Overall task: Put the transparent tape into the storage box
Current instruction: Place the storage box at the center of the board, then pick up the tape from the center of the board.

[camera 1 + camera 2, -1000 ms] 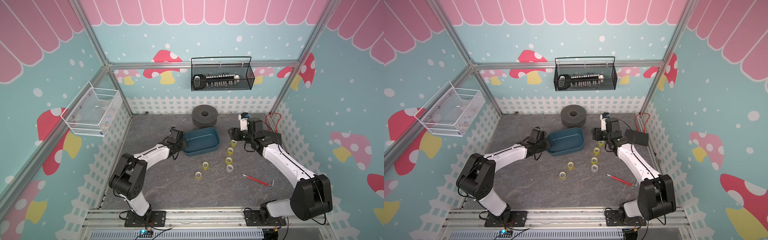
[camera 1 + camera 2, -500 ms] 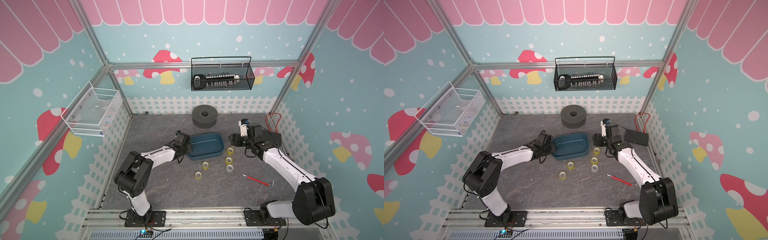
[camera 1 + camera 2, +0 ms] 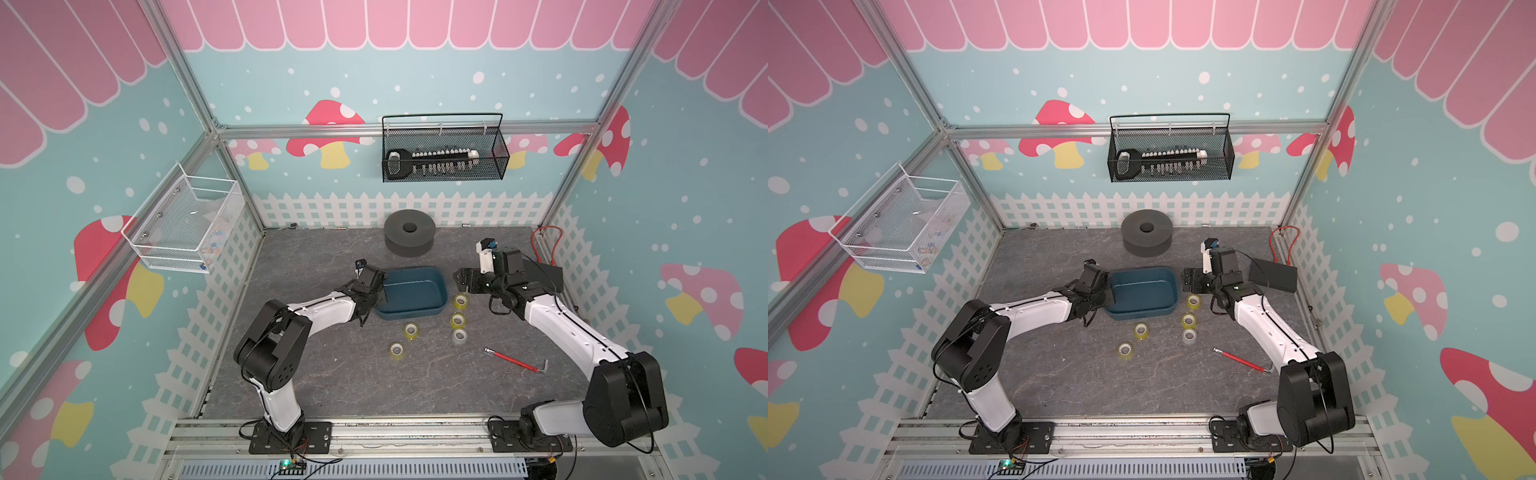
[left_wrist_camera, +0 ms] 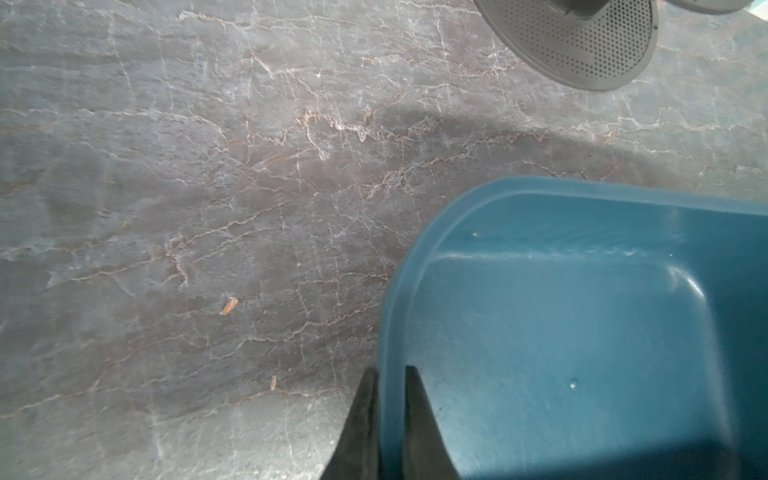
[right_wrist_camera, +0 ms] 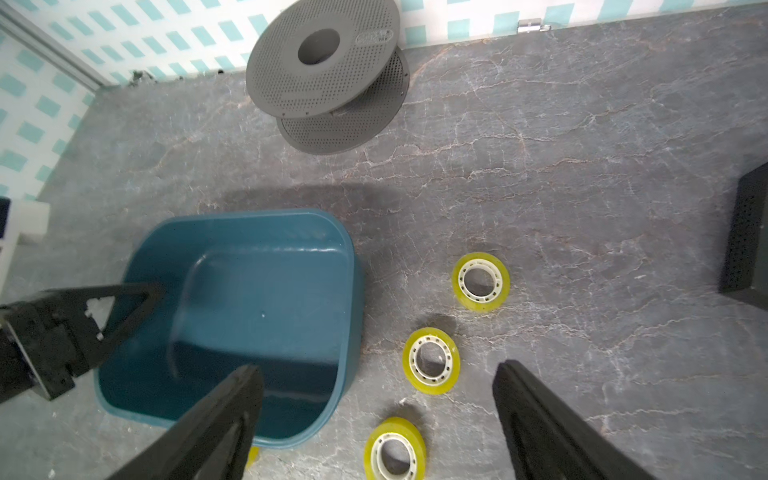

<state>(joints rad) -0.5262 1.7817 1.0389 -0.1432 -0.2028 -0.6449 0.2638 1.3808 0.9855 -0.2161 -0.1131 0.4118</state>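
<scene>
- Top views: bright, even light from overhead; you get only soft, short shadows on the tabletop (image 3: 374, 386). No glare.
- L wrist view: storage box (image 4: 582, 332) looks smeared, w/ a pale sheen on its floor; broad dim shadow beside it.
- R wrist view: mid-frame crisp; right gripper (image 5: 376, 368) fingers (image 5: 540, 419) sit close to the lens, blurry; faint shine on tape rolls (image 5: 481, 281).

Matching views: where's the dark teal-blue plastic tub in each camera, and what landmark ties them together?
Top view: dark teal-blue plastic tub on the floor, near picture centre.
Top view: tub again near centre.
Left wrist: tub close up, rim pinched in the left claw.
Right wrist: whole tub, beside yellow tape rolls.
Shared landmark: dark grey perforated spool beyond the tub, in all four.
</scene>
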